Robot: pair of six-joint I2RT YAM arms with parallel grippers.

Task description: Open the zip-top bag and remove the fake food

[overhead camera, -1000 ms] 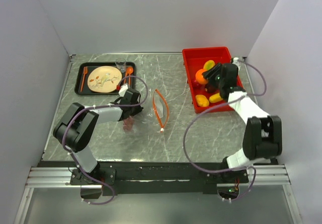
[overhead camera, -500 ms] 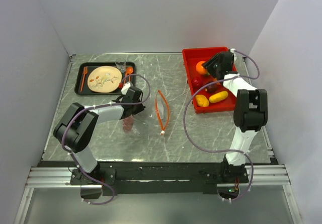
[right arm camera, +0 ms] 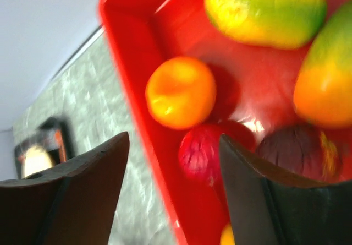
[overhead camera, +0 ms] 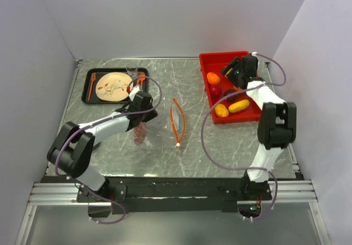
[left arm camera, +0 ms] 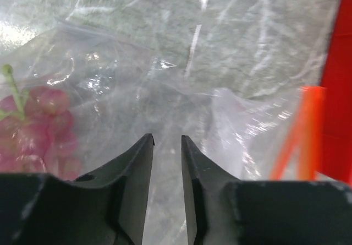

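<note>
Left gripper (left arm camera: 167,139) at clear floppy zip-top bag (left arm camera: 137,80), jaws almost closed, grip unclear. Right gripper (right arm camera: 173,140) wide open, empty, over red plastic bin (right arm camera: 132,41).

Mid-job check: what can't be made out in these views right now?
Left wrist: whether the left tool pinches the zip-top bag; clear film, fingertips almost together, contact unreadable.
Left wrist: the grapes, cut off by the left edge and the tool body.
Top external: the bag's outline, too faint; the left arm covers part.
Right wrist: blurred; one mango cut by the right edge, the red bin only partly in frame.
</note>
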